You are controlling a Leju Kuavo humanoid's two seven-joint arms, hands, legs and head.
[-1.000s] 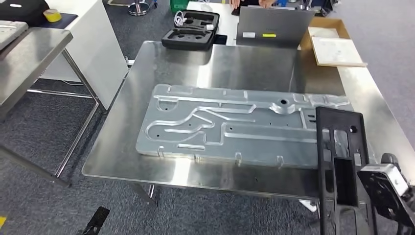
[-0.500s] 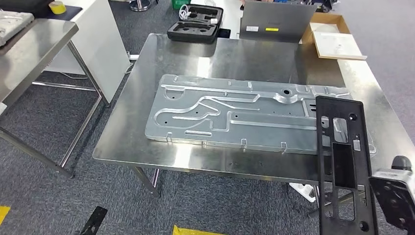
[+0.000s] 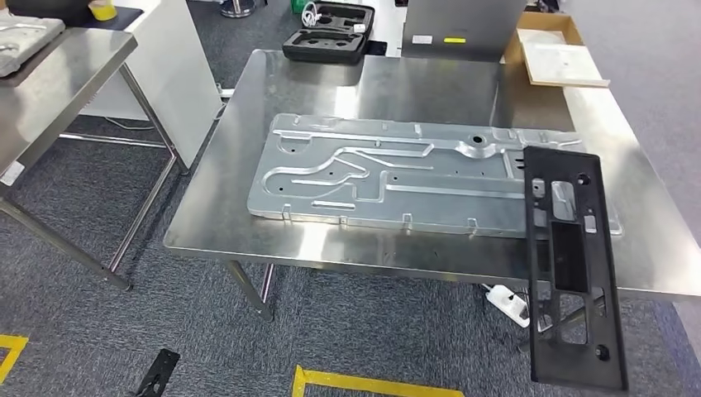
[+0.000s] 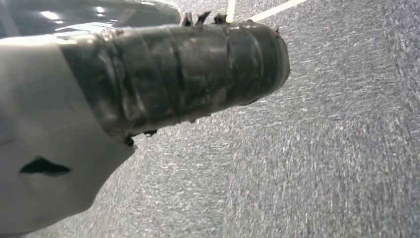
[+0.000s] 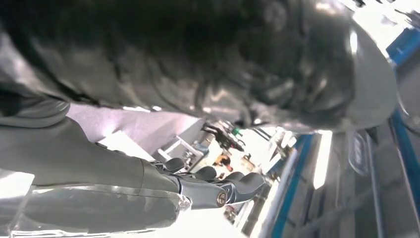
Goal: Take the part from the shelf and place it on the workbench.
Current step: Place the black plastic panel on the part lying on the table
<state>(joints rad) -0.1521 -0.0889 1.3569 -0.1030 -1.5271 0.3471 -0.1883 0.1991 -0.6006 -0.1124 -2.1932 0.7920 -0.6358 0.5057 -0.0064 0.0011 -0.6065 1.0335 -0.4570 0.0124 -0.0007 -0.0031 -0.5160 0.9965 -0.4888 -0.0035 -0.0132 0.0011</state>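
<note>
A long black plastic part (image 3: 539, 265) with several cut-outs stands upright in the air at the right of the head view. Its top overlaps the right front of the steel workbench (image 3: 413, 91) and its lower end reaches the picture's bottom edge. My right hand (image 5: 148, 183) appears in the right wrist view, thumb and dark fingers (image 5: 233, 186) stretched out under a dark glossy blurred surface; it holds the part from below. My left hand (image 4: 173, 74) hangs over grey carpet, its taped thumb forward; its fingers are hidden.
A large machined aluminium plate (image 3: 413, 178) covers the workbench's middle. Behind it lie a black foam case (image 3: 329, 33), a grey panel (image 3: 463, 29) and a cardboard box (image 3: 558, 58). A second steel table (image 3: 58, 74) stands left. Yellow floor tape (image 3: 372, 385) runs in front.
The camera has shifted: the workbench now sits higher and farther, and floor with yellow tape shows. My right hand has dropped below the picture's edge; the black part stays upright at the right.
</note>
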